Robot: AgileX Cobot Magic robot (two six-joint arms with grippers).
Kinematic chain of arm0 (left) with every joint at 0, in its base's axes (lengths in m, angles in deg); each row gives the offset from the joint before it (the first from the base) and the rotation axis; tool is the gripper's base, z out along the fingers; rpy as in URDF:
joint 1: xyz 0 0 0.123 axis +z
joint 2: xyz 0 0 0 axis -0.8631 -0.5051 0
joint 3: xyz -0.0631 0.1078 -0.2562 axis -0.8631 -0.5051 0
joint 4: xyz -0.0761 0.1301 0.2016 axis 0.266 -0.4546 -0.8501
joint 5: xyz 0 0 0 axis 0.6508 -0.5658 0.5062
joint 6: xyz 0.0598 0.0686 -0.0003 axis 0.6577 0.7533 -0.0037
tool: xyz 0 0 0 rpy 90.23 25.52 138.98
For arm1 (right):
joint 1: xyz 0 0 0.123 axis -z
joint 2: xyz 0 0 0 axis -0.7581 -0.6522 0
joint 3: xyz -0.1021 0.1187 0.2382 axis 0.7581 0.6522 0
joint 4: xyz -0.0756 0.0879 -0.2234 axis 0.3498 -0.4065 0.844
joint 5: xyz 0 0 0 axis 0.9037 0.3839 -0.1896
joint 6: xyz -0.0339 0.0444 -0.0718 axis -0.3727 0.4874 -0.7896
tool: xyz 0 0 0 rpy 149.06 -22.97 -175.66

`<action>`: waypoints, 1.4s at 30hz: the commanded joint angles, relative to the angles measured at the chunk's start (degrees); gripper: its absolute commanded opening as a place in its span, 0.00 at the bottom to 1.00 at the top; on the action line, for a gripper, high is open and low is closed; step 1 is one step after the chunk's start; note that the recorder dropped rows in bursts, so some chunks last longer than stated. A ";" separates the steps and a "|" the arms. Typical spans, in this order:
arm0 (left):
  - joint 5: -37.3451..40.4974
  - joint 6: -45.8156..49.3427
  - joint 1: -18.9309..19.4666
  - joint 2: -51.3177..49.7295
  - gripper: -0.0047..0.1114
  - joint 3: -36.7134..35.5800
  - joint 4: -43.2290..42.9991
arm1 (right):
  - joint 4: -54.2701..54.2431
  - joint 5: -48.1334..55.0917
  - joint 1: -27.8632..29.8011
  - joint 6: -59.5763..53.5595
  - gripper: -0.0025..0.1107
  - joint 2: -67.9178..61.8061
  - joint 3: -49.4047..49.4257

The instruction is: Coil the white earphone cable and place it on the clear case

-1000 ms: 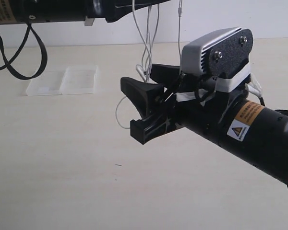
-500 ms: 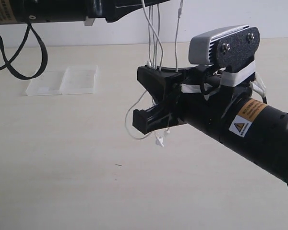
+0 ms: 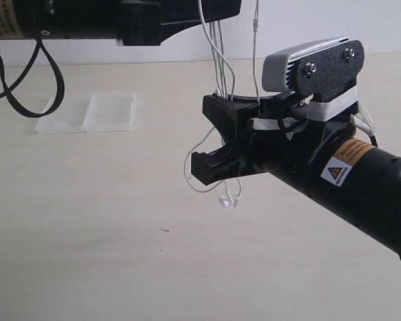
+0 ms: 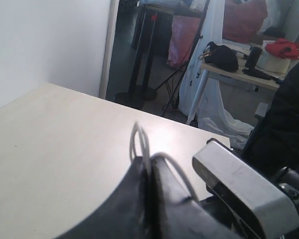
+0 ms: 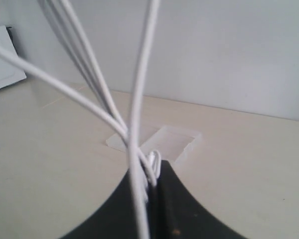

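Note:
The white earphone cable (image 3: 218, 63) hangs in several strands between my two grippers, above the table. My left gripper (image 3: 207, 10) is at the top of the exterior view, shut on the cable's upper loops (image 4: 139, 142). Lower down, my right gripper (image 3: 217, 134) is shut on the gathered strands (image 5: 139, 99). A loose loop and the two earbuds (image 3: 227, 199) dangle beneath it. The clear case (image 3: 87, 112) lies open and flat on the table at the far left, apart from both grippers. In the right wrist view the case (image 5: 174, 139) shows beyond the right gripper (image 5: 153, 181).
The beige table (image 3: 120, 254) runs back to a white wall. A black robot cable (image 3: 27, 87) loops down from the left arm near the case. The right arm's wrist camera (image 4: 244, 194) sits on top of the right gripper.
My right gripper has gone from open to shut on the hanging strands and shifted slightly right. The earbuds and a loop now dangle below it. The left arm has barely moved.

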 commanded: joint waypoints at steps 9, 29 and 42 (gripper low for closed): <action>6.02 -3.29 0.06 0.57 0.04 0.08 -7.67 | -4.39 5.06 -0.07 -5.70 0.02 2.91 -0.35; 12.12 -8.80 0.06 0.47 0.04 0.08 -13.84 | -20.34 14.20 -0.07 -24.02 0.02 10.73 -0.35; 14.59 -9.28 0.06 -0.01 0.04 -1.14 -17.77 | -20.11 19.24 -0.07 -24.02 0.02 15.66 -0.35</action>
